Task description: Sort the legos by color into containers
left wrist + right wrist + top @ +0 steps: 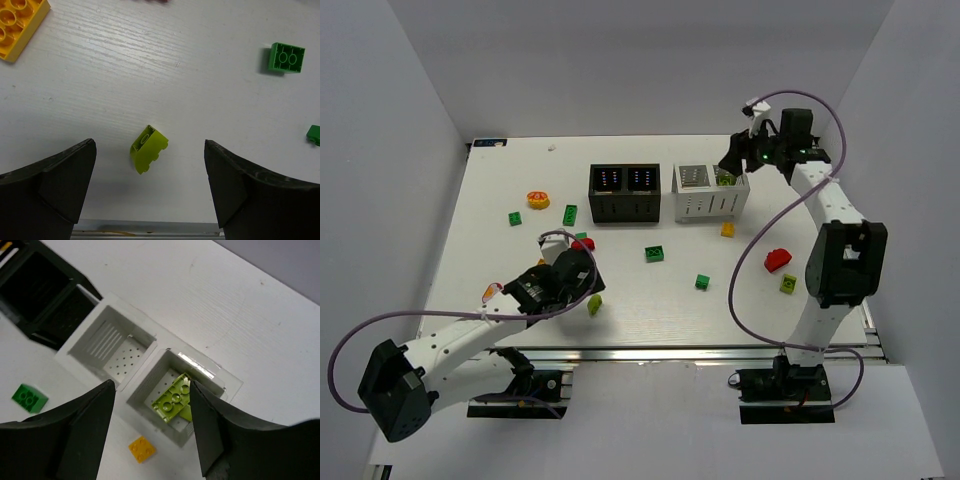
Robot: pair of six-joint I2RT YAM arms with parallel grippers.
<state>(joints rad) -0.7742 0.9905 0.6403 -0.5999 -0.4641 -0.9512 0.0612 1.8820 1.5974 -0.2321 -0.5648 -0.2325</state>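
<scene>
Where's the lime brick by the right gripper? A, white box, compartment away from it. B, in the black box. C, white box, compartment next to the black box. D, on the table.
A: the lime brick shows inside the white box compartment farther from the black box.

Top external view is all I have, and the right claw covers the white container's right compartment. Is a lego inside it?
Observer: Yes. The right wrist view shows a lime lego lying tilted in that compartment of the white container. The right claw is above it, fingers apart.
Operator: The left claw sits by another lime piece. Is it touching?
Observer: No. In the left wrist view the lime sloped lego lies on its side on the table. It is between the wide-open fingers of the left claw and touches neither.
</scene>
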